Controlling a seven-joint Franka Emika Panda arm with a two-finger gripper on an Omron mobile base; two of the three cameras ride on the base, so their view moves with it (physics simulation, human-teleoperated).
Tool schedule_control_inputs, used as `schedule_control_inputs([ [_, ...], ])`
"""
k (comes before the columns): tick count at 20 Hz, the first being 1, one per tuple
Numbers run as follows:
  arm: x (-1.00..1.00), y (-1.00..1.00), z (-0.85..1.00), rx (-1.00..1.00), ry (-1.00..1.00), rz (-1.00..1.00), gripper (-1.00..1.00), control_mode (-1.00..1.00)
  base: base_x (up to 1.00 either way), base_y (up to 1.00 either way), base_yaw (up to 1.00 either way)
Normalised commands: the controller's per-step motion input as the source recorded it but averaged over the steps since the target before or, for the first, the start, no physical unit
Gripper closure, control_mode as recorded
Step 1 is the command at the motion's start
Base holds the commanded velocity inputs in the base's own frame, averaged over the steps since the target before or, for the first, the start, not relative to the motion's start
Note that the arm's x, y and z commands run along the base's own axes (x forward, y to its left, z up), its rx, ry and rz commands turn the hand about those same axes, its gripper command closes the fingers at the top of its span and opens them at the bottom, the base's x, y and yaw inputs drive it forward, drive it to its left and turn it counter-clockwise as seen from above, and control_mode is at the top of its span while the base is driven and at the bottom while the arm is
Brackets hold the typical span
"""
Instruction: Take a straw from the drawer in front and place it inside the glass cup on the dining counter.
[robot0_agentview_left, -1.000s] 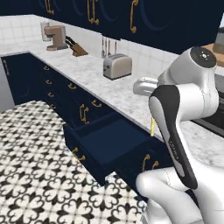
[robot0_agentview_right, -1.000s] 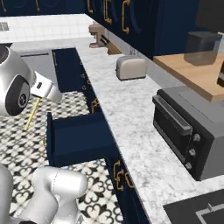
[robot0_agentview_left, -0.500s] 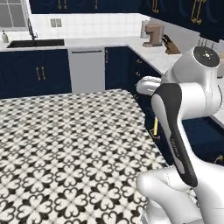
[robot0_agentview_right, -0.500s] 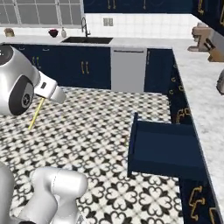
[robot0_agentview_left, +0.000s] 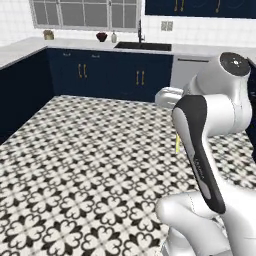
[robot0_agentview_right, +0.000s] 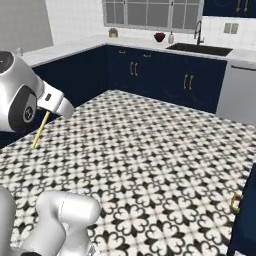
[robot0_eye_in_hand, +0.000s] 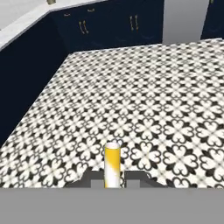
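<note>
View swung from open drawer to sink wall | my hand (robot0_eye_in_hand: 113, 178) still clamps the thin pale-yellow straw (robot0_eye_in_hand: 112, 165) | over patterned floor (robot0_agentview_left: 90, 165)

Both base cams sit behind the arm, left and right, looking forward and down across the same patterned tile floor (robot0_agentview_left: 90, 160) toward the navy cabinets (robot0_agentview_right: 165, 80) and sink (robot0_agentview_left: 142, 46) under the window (robot0_agentview_right: 150, 14). The hand cam hangs above counter height, looking along the gripper (robot0_eye_in_hand: 113, 175) toward those same cabinets.
</note>
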Motion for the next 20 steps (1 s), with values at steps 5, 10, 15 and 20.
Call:
schedule_control_inputs([
  [5,0.0,0.0,0.0,0.0,0.0,0.0,1.0,1.0,0.09,0.97,0.31],
  [10,0.0,0.0,0.0,0.0,0.0,0.0,1.0,1.0,0.35,1.0,0.01],
  [15,0.0,0.0,0.0,0.0,0.0,0.0,1.0,1.0,0.38,1.0,-0.01],
  [20,0.0,0.0,0.0,0.0,0.0,0.0,1.0,1.0,0.29,1.0,0.0],
])
